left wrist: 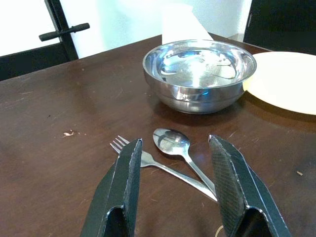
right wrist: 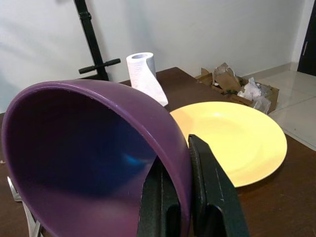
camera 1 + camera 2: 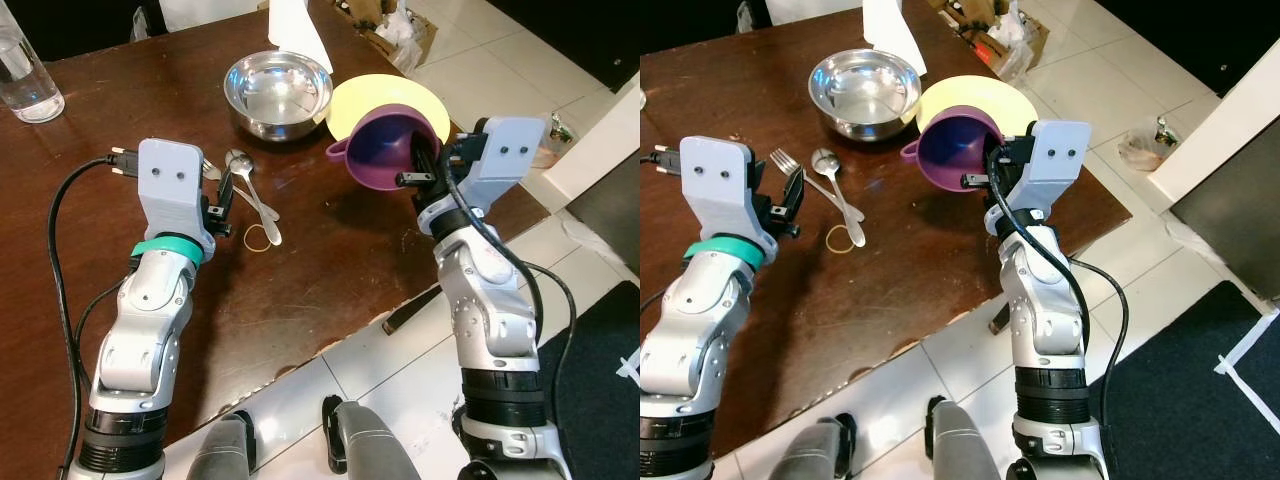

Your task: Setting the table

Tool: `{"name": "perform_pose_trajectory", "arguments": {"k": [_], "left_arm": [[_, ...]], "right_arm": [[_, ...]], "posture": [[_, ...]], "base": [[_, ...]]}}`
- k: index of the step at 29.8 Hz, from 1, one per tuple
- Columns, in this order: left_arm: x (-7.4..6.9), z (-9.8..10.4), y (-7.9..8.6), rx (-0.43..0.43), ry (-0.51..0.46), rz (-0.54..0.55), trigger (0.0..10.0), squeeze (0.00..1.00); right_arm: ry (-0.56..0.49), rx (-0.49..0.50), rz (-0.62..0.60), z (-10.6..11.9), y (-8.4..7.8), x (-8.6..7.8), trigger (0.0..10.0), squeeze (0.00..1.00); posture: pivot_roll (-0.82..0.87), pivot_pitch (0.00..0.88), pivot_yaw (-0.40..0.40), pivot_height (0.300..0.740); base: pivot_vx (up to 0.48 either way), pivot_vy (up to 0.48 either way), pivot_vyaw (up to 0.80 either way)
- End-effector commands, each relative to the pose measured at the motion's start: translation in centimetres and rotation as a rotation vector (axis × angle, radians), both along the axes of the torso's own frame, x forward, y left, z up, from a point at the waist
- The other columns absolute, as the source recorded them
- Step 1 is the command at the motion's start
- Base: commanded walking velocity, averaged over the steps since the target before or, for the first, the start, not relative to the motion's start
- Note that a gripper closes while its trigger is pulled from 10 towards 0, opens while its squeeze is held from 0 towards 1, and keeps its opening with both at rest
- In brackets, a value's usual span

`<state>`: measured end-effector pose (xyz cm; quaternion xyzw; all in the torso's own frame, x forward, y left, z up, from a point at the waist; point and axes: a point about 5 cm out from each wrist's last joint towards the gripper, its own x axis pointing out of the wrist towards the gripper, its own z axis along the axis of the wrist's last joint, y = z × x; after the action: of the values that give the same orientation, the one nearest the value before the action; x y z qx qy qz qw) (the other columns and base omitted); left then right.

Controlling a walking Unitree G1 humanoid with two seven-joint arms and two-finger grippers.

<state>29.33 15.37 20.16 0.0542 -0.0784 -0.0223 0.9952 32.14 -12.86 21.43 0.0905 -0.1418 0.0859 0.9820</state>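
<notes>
**Purple cup held tilted over the yellow plate**

Purple plastic up in the air: the purple cup [image 3: 385,148] is pinched by its rim in the right gripper [image 3: 420,172], one black finger inside the wall and one outside, as the right wrist view shows. It is tipped well over on its side, mouth facing the robot, small handle pointing toward the spoon side. It hangs just above the near edge of the yellow plate [image 3: 400,97], which lies flat on the dark wooden table [image 3: 300,290] near the right edge.

Beside the plate, to the left, sits the steel bowl [image 3: 278,92], upright, close to the plate's rim. Behind the bowl stands a white paper towel roll [image 3: 295,30].

Over on the left, the left gripper [image 1: 175,187] hovers low over the table with its fingers spread wide, holding nothing. Right ahead of it lie a spoon [image 1: 180,153] and a fork [image 1: 148,160], handles crossing. A rubber band [image 3: 258,236] rests by the spoon's handle end. A clear glass [image 3: 25,75] stands at the far left corner.
</notes>
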Motion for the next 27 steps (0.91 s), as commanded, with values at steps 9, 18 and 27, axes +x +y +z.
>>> {"name": "perform_pose_trajectory", "arguments": {"k": [9, 18, 27], "left_arm": [[-0.16, -0.84, 0.08, 0.013, 0.025, -0.006, 10.0, 0.0], [-0.07, -1.0, 0.14, 0.021, 0.029, -0.009, 10.0, 0.0], [0.03, -1.1, 0.14, 0.022, 0.035, -0.012, 10.0, 0.0]], "right_arm": [[0.021, 0.001, -0.006, -0.76, 0.12, -0.21, 10.0, 0.0], [0.024, -0.004, -0.006, -0.89, 0.08, -0.15, 10.0, 0.0], [0.026, -0.008, -0.006, -1.0, 0.07, -0.2, 10.0, 0.0]], "posture": [[-0.07, 0.083, 0.013, 0.74], [-0.07, 0.076, 0.017, 0.74], [-0.07, 0.071, 0.019, 0.74]], "base": [[-0.141, 0.0, 0.0], [-0.294, 0.0, 0.0], [-0.314, 0.0, 0.0]]}}
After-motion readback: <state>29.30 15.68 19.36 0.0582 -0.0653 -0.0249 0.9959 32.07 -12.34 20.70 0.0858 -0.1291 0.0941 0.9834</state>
